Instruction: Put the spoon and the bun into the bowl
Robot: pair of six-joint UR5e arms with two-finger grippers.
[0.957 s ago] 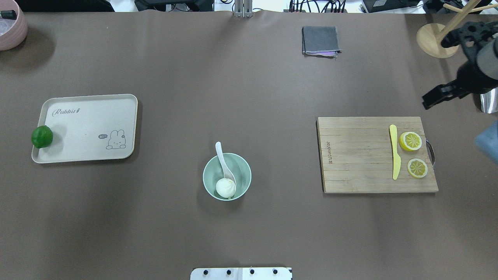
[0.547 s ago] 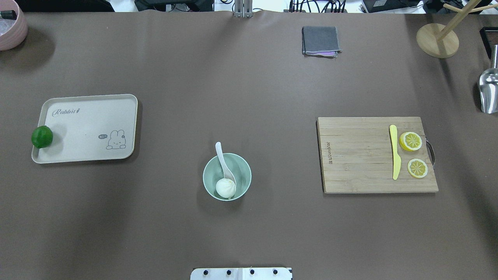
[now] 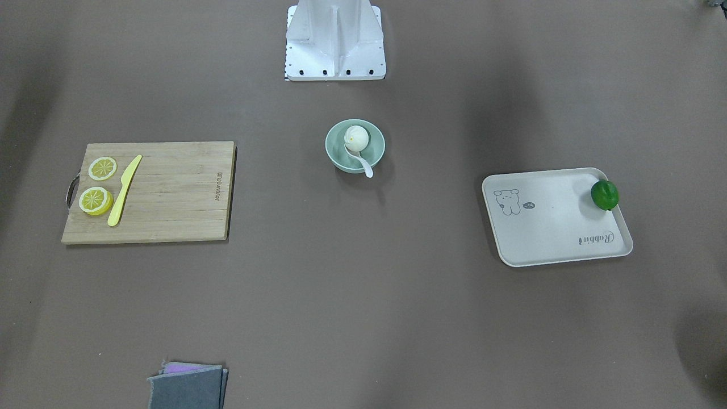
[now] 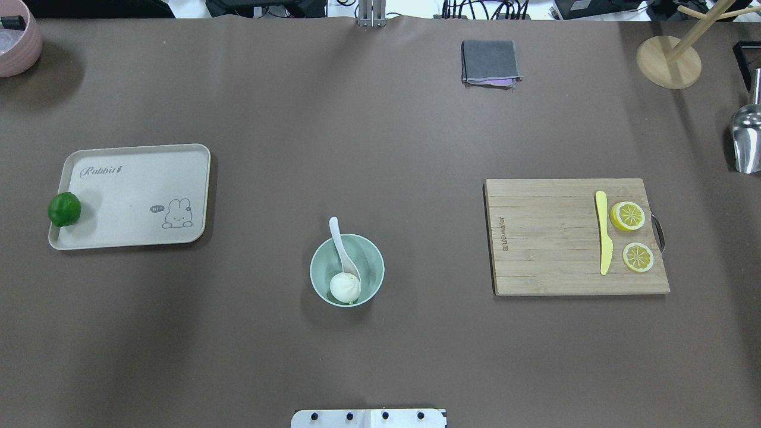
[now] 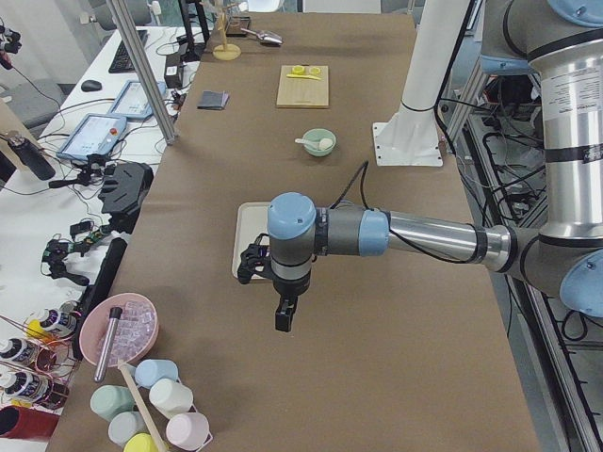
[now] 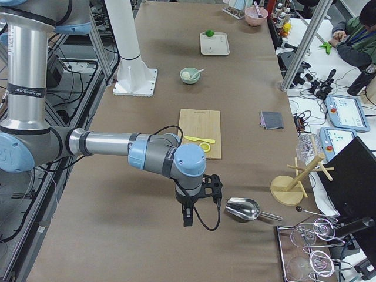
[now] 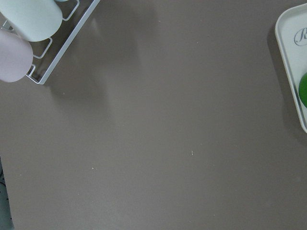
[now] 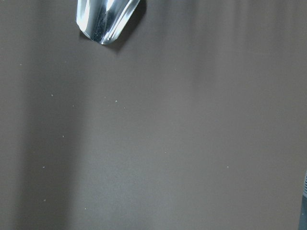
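Observation:
The mint-green bowl (image 4: 371,267) stands at the table's middle front. The white bun (image 4: 345,288) lies inside it, at the side nearer the robot. The white spoon (image 4: 337,236) rests with its scoop in the bowl beside the bun and its handle sticking out over the far rim. The same shows in the front-facing view: bowl (image 3: 376,151), bun (image 3: 356,137), spoon (image 3: 364,167). My left gripper (image 5: 283,320) hangs off past the tray, seen only in the left side view. My right gripper (image 6: 187,216) hangs near a metal scoop, seen only in the right side view. I cannot tell whether either is open or shut.
A white rabbit tray (image 4: 137,178) with a green lime (image 4: 64,209) lies on the left. A wooden cutting board (image 4: 547,238) with a yellow knife (image 4: 604,238) and lemon slices (image 4: 628,216) lies on the right. A grey cloth (image 4: 489,62) lies at the back, right of the middle; a wooden stand (image 4: 668,62) and metal scoop (image 4: 746,139) sit far right.
The right arm, at the overhead view's right edge one second ago, has moved out of that view. Bowl, bun and spoon have not moved.

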